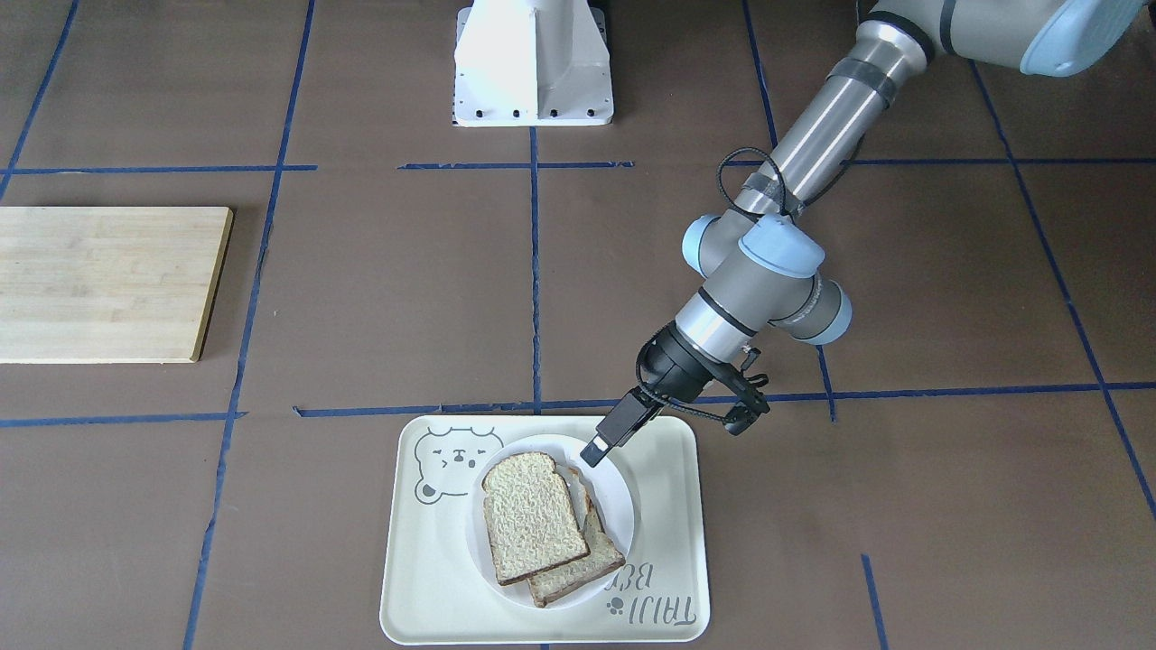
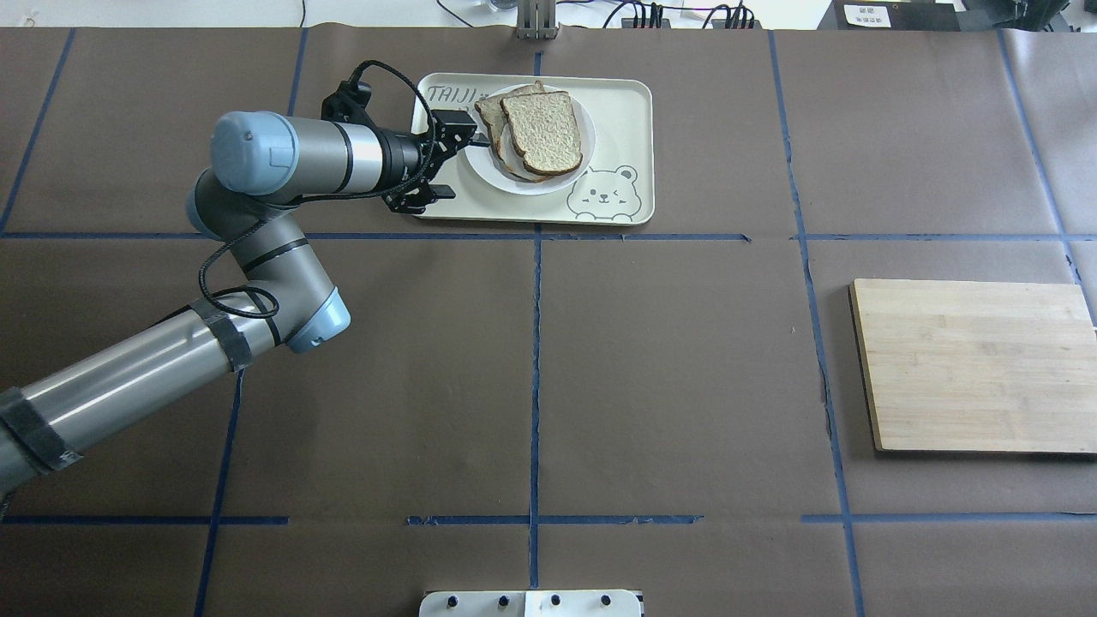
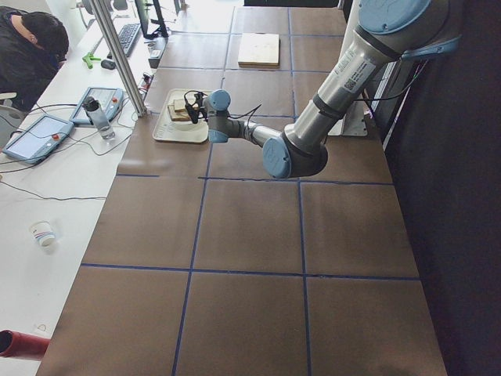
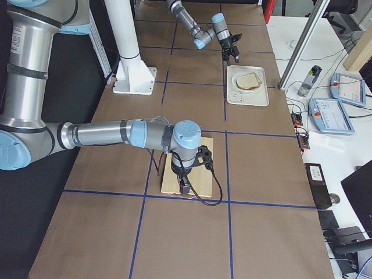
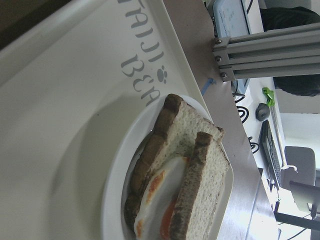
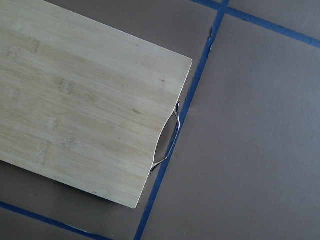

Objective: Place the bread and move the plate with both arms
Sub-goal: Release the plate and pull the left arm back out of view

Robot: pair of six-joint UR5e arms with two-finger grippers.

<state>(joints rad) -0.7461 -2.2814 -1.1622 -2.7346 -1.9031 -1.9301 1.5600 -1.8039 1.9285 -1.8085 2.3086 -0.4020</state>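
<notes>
The left gripper [image 1: 593, 451] sat at the rim of the plate [image 1: 619, 504]; it was open. Just beyond lay the bread [image 1: 533, 515], already placed, so moving the plate was still to come, needing a firm rim grip.

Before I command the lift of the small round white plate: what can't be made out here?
Right gripper: only in exterior right, small.
Fried egg: hidden by dark-crusted top bread slice in overhead and front views.
Round white plate: cut off by left wrist view's bottom edge.
</notes>
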